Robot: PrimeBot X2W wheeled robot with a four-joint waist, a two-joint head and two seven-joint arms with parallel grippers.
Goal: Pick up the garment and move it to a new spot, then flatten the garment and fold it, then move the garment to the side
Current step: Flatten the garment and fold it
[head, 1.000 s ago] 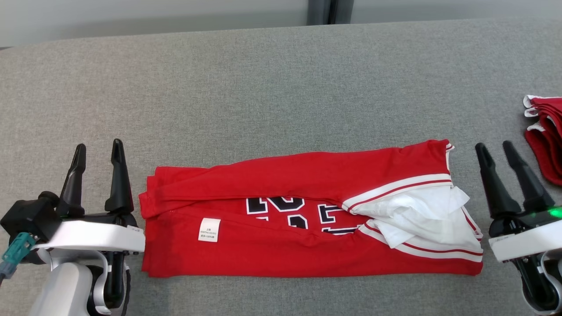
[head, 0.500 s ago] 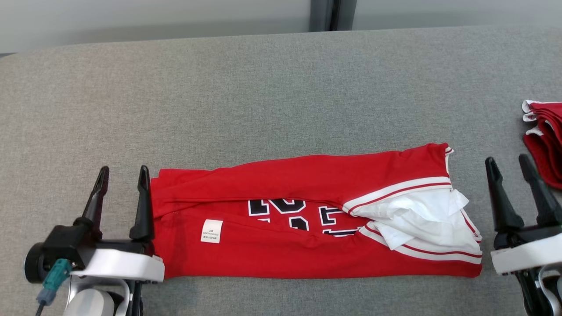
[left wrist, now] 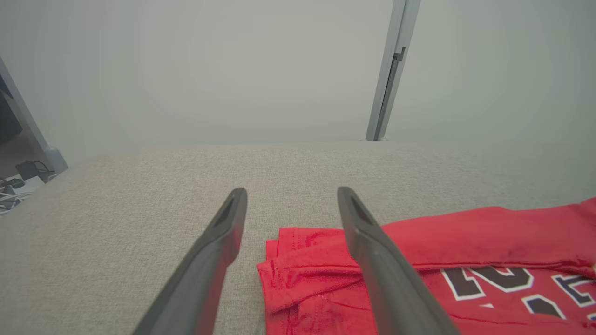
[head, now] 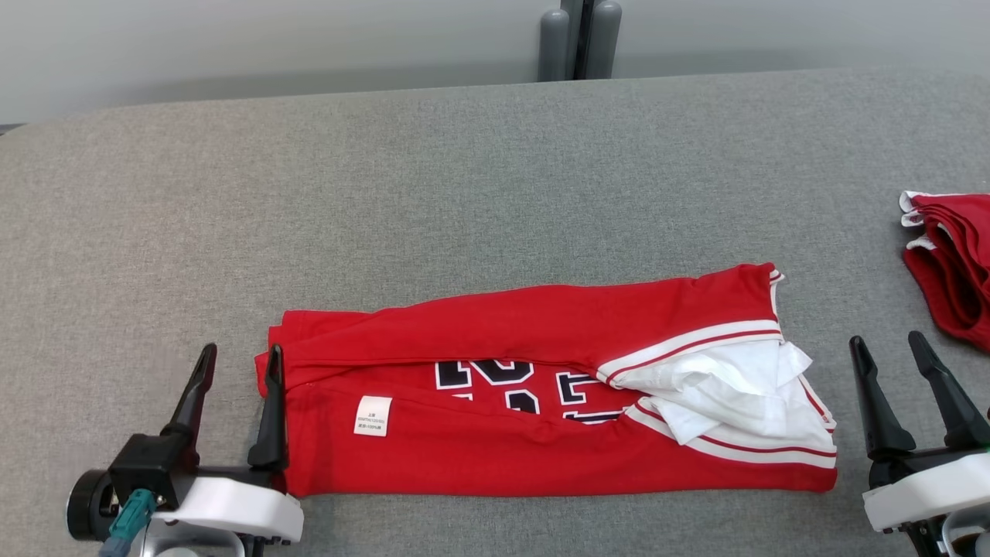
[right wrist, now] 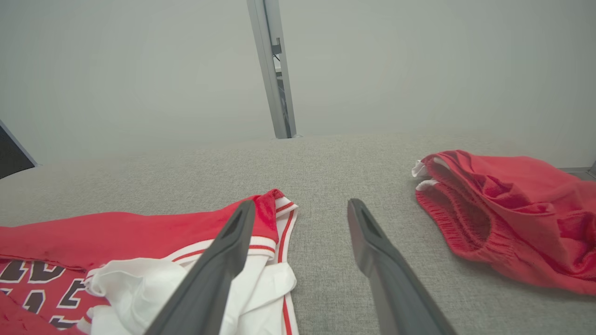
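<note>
The garment point(head: 541, 402) is a red jersey with dark numbers and white trim, folded into a long strip that lies flat on the grey table point(head: 464, 193). My left gripper point(head: 240, 356) stands open at the strip's left end, its inner finger over the edge of the cloth. In the left wrist view, the left gripper point(left wrist: 291, 193) hovers with that finger above the garment point(left wrist: 465, 242). My right gripper point(head: 885, 344) is open just right of the white-trimmed end. From the right wrist, the right gripper point(right wrist: 301, 204) holds nothing, with the garment point(right wrist: 116, 237) to its left.
A second red garment point(head: 951, 263) lies bunched at the table's right edge, close to my right gripper, and appears in the right wrist view as a crumpled red heap point(right wrist: 512, 218). A grey post point(head: 578, 39) stands behind the table's far edge.
The head camera has tilted, so the whole picture has slid down. My left gripper has moved right, up to the garment's left end. The garment has not moved; both grippers stay open.
</note>
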